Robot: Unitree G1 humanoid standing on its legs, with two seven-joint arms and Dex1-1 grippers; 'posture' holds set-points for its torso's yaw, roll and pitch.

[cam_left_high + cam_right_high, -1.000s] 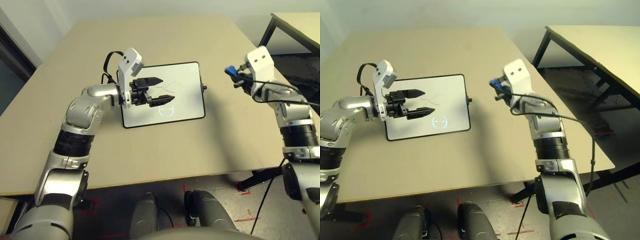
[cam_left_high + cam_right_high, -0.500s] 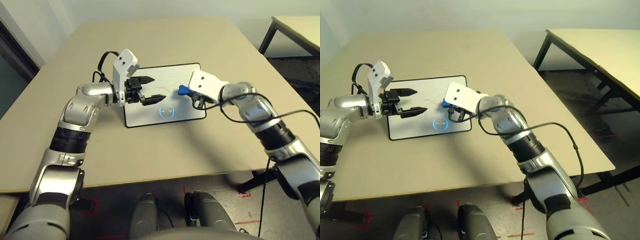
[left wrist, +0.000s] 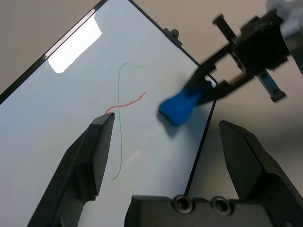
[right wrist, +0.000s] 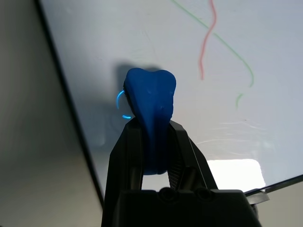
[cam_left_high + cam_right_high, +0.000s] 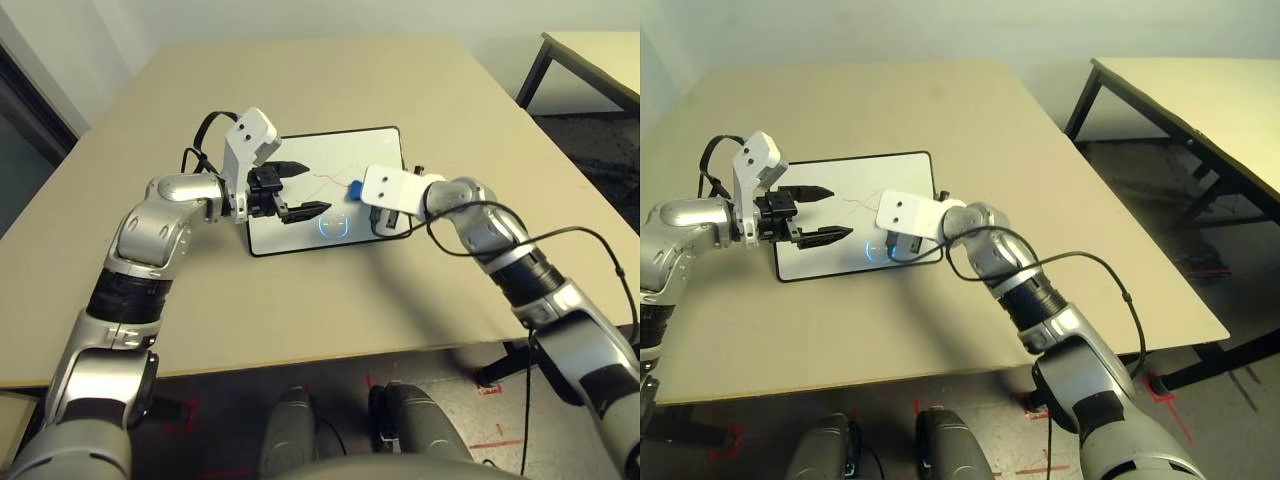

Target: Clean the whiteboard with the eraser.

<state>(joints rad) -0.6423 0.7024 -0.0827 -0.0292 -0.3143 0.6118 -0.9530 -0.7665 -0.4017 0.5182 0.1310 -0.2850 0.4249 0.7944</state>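
The right tool (image 4: 151, 142) is clamped tight on the eraser (image 4: 150, 101), its two black fingers (image 4: 127, 156) squeezing the bright blue block so that the free end bulges out beyond the tips. The eraser's rounded end sits low over the whiteboard (image 5: 370, 150), near the board's right short edge, throwing a small dark shadow on the white surface; whether it actually touches the board I cannot tell. The left tool (image 3: 165, 137) stands wide open with nothing between its fingers (image 3: 97, 146), poised above the left part of the board.

The whiteboard is a white rectangle in a thin black frame with rounded corners, lying flat on the tan counter (image 5: 330, 80), with a small black knob (image 5: 417, 170) on its right short side. A thin red squiggle (image 3: 127, 102) and a faint green line (image 3: 120, 123) cross its middle, and a small bluish ring of reflected light shows nearer the robot.

The right forearm reaches in from the right, bent at the elbow, its wrist turned inward so the tool points leftward and down toward the board. The left arm bends in from the left, its tool pointing right across the board.
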